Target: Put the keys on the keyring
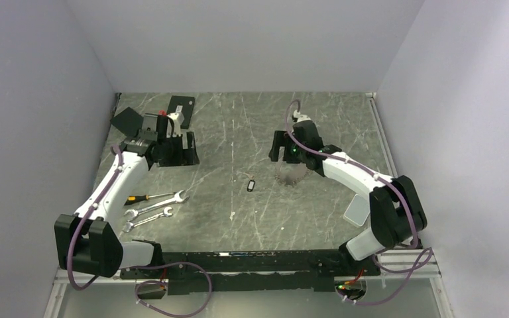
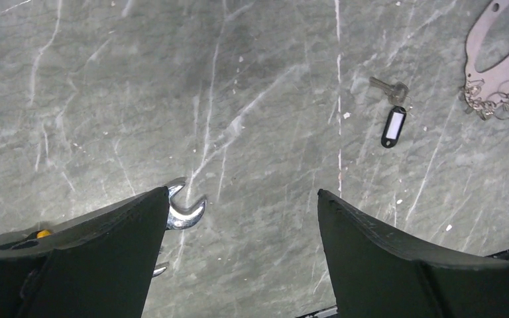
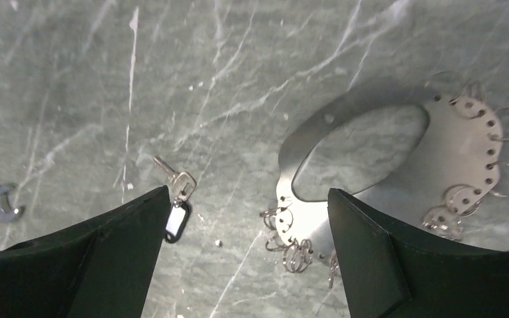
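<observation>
a robotics lab test cell: 3 plain pale walls point(image 1: 238, 40) box in a dark grey marble-patterned tabletop point(image 1: 238, 132), 2 white-and-black robot arms point(image 1: 116, 182) are bolted to a black metal rail point(image 1: 252, 262) at its near edge with purple cables point(image 1: 73, 255) looping loose, and silver open-ended wrenches point(image 1: 152, 212) lie beside a yellow-handled screwdriver point(image 1: 136, 197).

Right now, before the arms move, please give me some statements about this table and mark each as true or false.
1. The left gripper and the right gripper are both open and empty. True.
2. The key with the black tag hangs on the keyring. False: it lies on the table, apart from the keyring.
3. The wrenches lie on the left side of the table. True.
4. The right gripper is over the wrenches. False: it is over the keyring.
</observation>
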### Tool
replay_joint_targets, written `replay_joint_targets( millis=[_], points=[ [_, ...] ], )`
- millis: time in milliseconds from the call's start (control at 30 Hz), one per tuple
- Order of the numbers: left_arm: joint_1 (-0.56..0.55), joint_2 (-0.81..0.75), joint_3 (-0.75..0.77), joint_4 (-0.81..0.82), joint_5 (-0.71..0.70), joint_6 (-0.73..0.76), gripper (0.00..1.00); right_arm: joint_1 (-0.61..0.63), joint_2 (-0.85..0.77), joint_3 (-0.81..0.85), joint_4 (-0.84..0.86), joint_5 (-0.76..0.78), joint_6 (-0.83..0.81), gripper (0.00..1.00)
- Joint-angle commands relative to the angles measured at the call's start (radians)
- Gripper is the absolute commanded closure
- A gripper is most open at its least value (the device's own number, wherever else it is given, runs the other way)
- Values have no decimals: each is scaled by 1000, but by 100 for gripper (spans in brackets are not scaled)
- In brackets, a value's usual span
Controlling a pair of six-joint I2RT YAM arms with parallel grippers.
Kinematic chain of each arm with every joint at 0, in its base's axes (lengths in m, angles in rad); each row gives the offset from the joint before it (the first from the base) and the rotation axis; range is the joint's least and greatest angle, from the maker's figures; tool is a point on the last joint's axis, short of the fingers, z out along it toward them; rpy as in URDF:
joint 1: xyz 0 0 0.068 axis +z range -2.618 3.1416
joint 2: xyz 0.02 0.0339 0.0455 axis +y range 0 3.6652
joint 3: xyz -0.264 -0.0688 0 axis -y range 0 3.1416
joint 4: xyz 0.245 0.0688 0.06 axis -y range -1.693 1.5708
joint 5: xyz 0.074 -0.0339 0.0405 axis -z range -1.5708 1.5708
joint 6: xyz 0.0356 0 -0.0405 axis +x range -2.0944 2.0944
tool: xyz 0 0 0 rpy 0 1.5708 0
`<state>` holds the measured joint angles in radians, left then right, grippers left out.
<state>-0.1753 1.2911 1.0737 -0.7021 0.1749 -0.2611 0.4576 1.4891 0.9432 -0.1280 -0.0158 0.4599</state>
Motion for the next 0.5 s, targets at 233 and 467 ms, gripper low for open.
replay_joint_targets(
  millis=[233, 467],
  points=[
    [-55, -70, 6, 54, 82, 65, 14, 86, 63, 139, -129, 99, 34, 9],
    [-92, -83, 0, 46, 54, 72, 19, 88, 139, 194, -240, 153, 84, 19]
  ],
)
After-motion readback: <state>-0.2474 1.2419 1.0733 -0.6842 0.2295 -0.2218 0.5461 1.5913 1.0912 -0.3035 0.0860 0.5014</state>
